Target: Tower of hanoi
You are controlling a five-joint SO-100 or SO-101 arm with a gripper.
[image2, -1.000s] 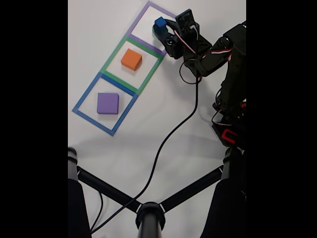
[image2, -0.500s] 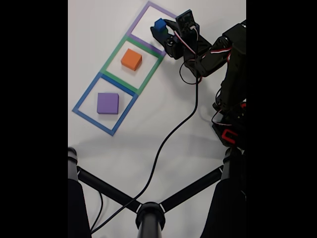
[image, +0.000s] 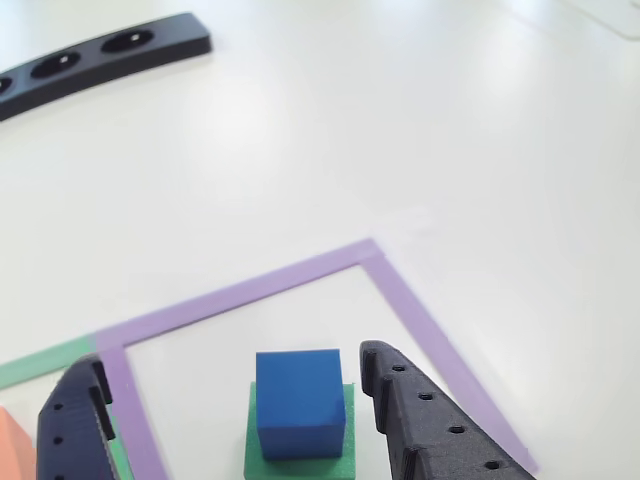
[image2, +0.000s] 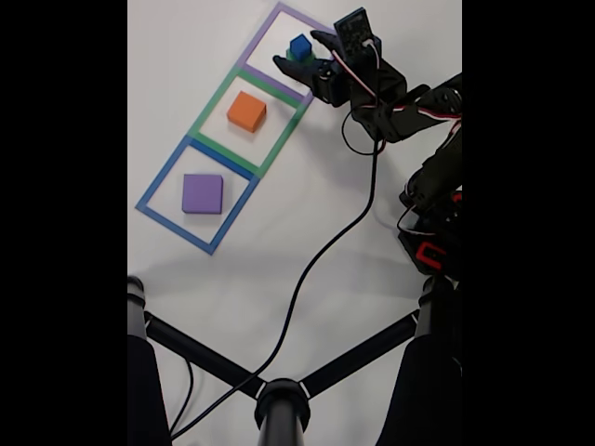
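Your gripper (image: 235, 395) wide open, holding nothing, jaws astride blue cube (image: 298, 400) stacked on green block (image: 300, 460), inside purple square (image: 400, 290).

Overhead fixed view; close, low other view

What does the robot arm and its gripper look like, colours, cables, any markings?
The arm is black plastic with red, white and black servo wires looped along it and a red part near its base. A blue camera board sits by the wrist. The gripper has two matte black fingers dotted with small round holes.
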